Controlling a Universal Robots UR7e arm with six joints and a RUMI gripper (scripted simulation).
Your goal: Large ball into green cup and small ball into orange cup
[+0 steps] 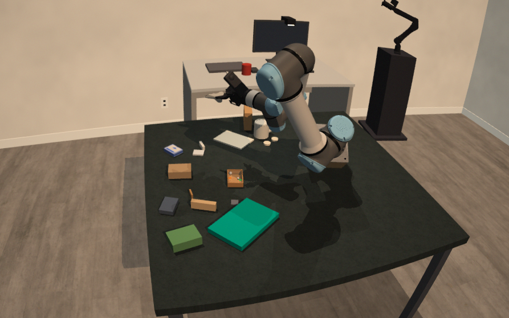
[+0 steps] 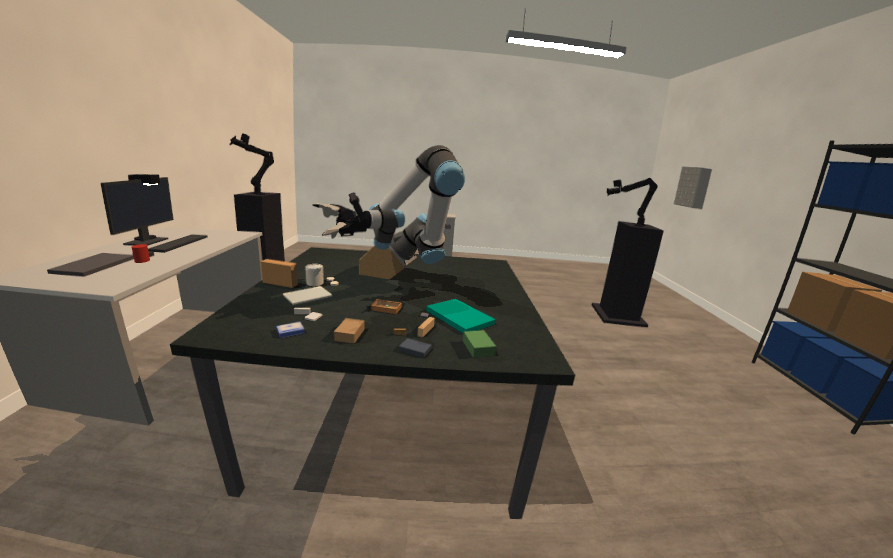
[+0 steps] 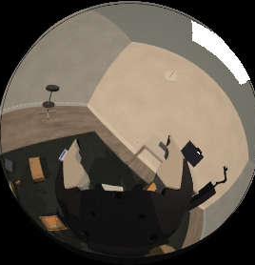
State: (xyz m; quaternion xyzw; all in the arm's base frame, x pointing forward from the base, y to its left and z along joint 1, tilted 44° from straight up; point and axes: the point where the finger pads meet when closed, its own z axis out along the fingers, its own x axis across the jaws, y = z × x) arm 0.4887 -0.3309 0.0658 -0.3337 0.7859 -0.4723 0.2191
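The covered wooden puzzle (image 1: pixel 235 178) (image 2: pixel 387 305) (image 3: pixel 53 222) is a small square box lying flat near the middle of the black table (image 1: pixel 366 237) (image 2: pixel 504 347). Orange and green patches show inside it. The balls are too small to place. My gripper (image 1: pixel 214 96) (image 2: pixel 324 219) (image 3: pixel 122 138) is open and empty. It hangs high above the table's far edge, well away from the puzzle and pointing towards the wall.
A teal flat box (image 1: pixel 243 223), a green block (image 1: pixel 183 237), a grey block (image 1: pixel 168 205), a wooden L-piece (image 1: pixel 202 203) and a brown box (image 1: pixel 179 170) lie around the puzzle. A white board (image 1: pixel 233 139), a white cylinder (image 1: pixel 260 129) and an upright wooden block (image 1: pixel 247 118) stand at the back.
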